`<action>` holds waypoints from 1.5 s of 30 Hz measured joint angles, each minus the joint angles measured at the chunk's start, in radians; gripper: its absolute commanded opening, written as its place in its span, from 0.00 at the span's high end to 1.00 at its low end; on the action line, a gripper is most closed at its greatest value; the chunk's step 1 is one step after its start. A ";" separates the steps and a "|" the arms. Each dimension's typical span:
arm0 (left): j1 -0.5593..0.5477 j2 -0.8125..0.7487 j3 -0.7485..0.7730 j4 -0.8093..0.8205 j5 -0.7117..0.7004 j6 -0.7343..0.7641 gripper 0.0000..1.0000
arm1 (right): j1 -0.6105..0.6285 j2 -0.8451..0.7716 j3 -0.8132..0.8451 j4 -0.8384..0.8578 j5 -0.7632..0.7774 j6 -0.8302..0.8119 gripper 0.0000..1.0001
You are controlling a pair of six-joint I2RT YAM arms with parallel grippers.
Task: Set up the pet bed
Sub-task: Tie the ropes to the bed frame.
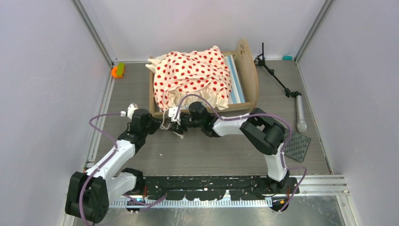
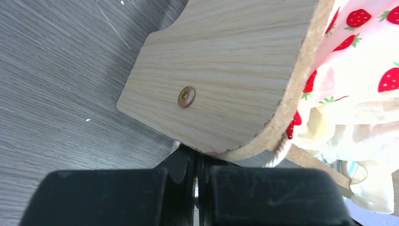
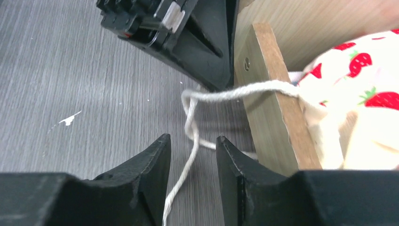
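Observation:
The pet bed (image 1: pixel 249 70) stands at the back middle, its light-wood frame draped with cream red-spotted bedding (image 1: pixel 193 75) and the striped mattress (image 1: pixel 234 84) showing at the right. My left gripper (image 1: pixel 159 123) sits at the bed's near left corner, under the end board (image 2: pixel 226 70). Its jaws (image 2: pixel 195 153) are shut, with the white string (image 2: pixel 277 157) showing on both sides of them. My right gripper (image 3: pixel 193 141) is open just beside it, low over the table. The string (image 3: pixel 235 92) comes off the bedding (image 3: pixel 357 84), crosses the side rail (image 3: pixel 273 103) and trails loose between the right fingers.
A black tripod stand (image 1: pixel 277 80) with a grey handle (image 1: pixel 300 113) lies right of the bed. A dark studded mat (image 1: pixel 296 145) is at the near right. An orange-green object (image 1: pixel 117 70) sits at the back left. Walls close in both sides.

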 measured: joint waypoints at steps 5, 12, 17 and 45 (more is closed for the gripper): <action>0.000 -0.027 0.000 -0.015 -0.016 0.022 1.00 | 0.000 -0.117 -0.072 -0.047 0.067 0.045 0.47; 0.000 -0.030 0.000 -0.031 -0.029 0.040 1.00 | 0.000 -0.167 -0.076 -0.143 0.150 0.154 0.28; 0.000 -0.032 0.000 -0.033 -0.032 0.047 1.00 | 0.000 -0.091 -0.031 -0.220 0.181 0.205 0.27; 0.000 -0.063 0.000 -0.049 -0.042 0.047 1.00 | 0.135 0.002 0.093 -0.491 0.545 0.141 0.97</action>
